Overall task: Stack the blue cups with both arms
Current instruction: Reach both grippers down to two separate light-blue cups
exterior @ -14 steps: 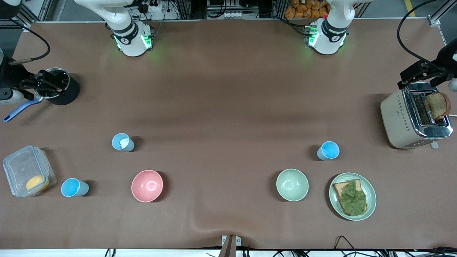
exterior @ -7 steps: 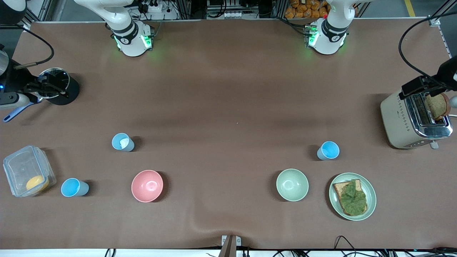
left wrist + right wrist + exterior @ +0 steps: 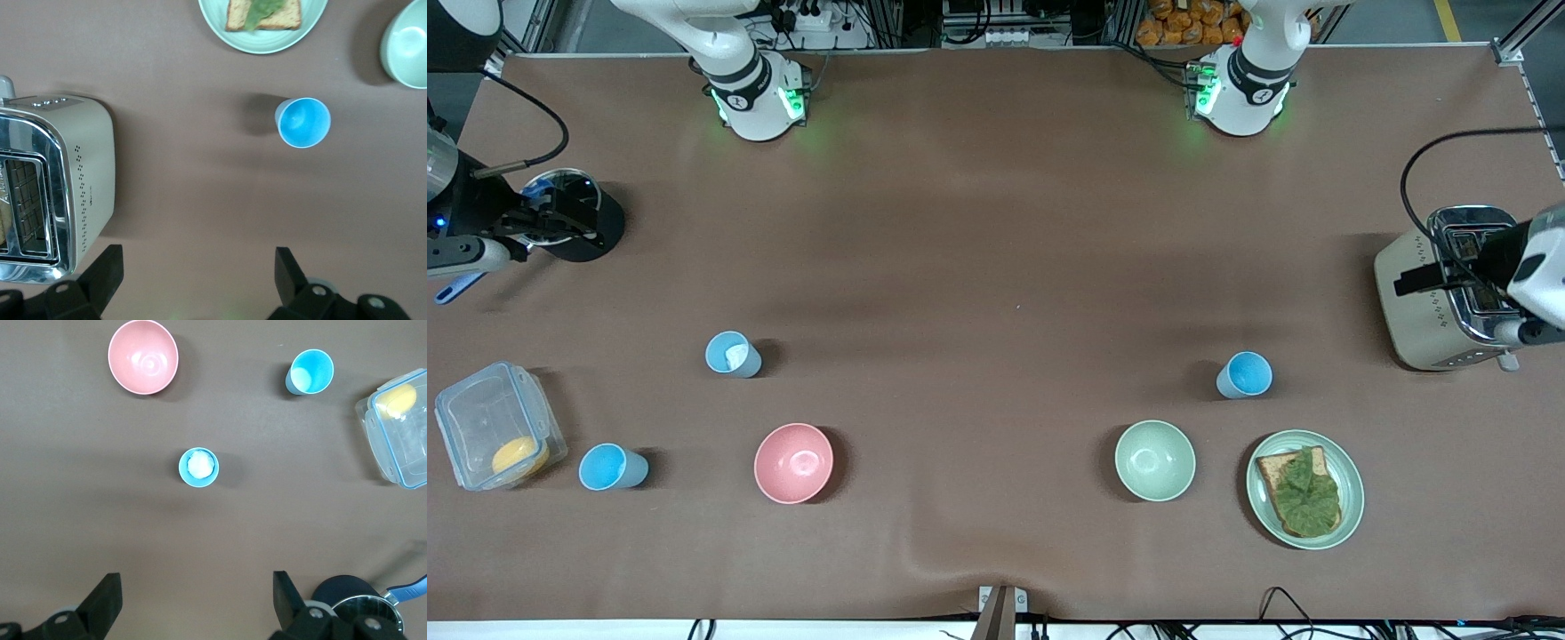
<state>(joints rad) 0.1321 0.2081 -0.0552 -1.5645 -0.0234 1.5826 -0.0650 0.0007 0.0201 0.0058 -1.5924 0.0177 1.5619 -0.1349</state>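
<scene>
1. Left pincer (image 3: 193, 277), jaws spread and empty, hovers over the toaster (image 3: 1449, 298) at the frame's right edge.
2. Right pincer (image 3: 193, 600), also spread, hovers over the black pot (image 3: 574, 227) at the left edge.
3. Three blue cups (image 3: 1244, 374) (image 3: 732, 354) (image 3: 611, 468) stand apart on the worktop (image 3: 996, 222), lower half of the frame.

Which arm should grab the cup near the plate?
Left, probably. The left gripper is open over the toaster's end of the table, and that cup shows close in its wrist view. The right gripper, also open, is over the pot at the right arm's end.
</scene>
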